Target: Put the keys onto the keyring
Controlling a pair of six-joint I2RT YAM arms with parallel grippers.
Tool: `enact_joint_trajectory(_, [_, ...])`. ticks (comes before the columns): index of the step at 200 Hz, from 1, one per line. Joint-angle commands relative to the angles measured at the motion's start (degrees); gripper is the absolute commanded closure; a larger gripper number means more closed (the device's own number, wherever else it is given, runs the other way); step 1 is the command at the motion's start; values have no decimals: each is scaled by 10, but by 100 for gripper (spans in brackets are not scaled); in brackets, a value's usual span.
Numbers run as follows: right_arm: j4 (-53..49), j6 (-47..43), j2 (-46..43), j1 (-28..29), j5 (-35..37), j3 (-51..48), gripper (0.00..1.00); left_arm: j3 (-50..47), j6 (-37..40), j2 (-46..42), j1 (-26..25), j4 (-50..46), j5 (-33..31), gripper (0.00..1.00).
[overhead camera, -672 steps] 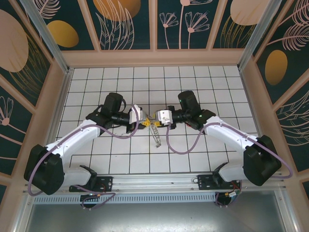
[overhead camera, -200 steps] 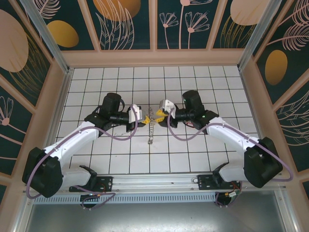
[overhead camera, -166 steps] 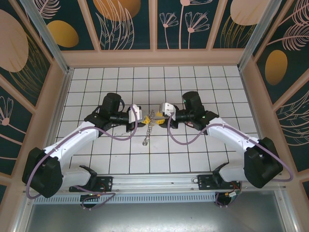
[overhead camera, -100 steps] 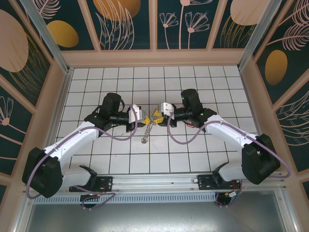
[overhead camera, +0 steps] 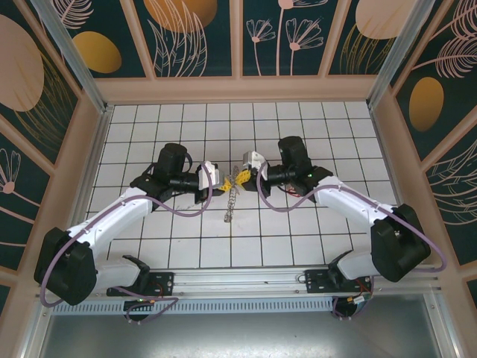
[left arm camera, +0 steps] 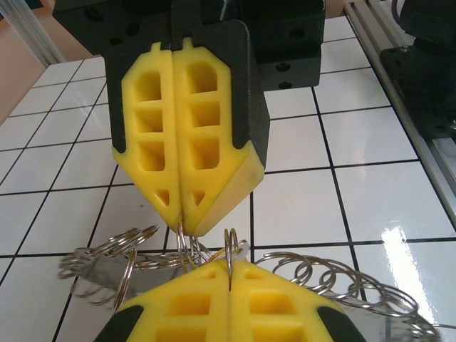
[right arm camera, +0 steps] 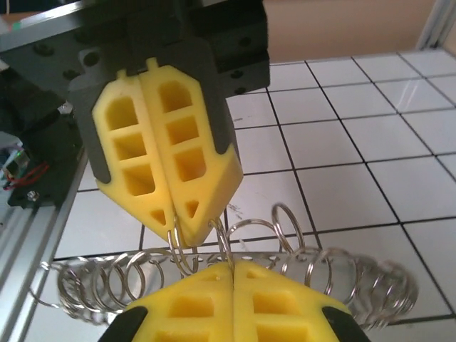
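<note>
The left gripper was fully closed, its yellow fingers pressed flat together. A thin wire loop from the keyring was pinched in the seam at their tips. The right gripper faced it tip to tip, almost touching. It was closed just as tightly, with one or two loops nipped at its point.

In the right wrist view the right gripper sat at the bottom and the left gripper pointed down at it from above. The small metal rings stood up between the two noses.

The rest of the keyring fanned out to both sides beneath the fingers. From above, it trailed from the pinch toward the near edge in a narrow strand. It was over the middle of the white gridded table, between the two arms.
</note>
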Motion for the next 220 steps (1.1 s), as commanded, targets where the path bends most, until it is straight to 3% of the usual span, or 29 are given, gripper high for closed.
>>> enact_joint_trajectory(1, [32, 139, 9, -7, 14, 30, 100, 1, 2, -12, -2, 15, -2, 100])
enact_joint_trajectory(63, [-56, 349, 67, -14, 39, 114, 97, 1, 0, -9, -2, 30, -4, 100])
enact_joint_trajectory(99, [-100, 361, 77, -21, 65, 136, 81, -3, -5, -8, -2, 38, -7, 100])
enact_joint_trajectory(180, [-105, 378, 52, -59, 80, 130, 71, -12, -29, -13, -2, 61, -4, 100])
enact_joint_trajectory(220, [-30, 332, -25, -60, 168, 62, 70, -9, -42, -12, -2, 66, 2, 100])
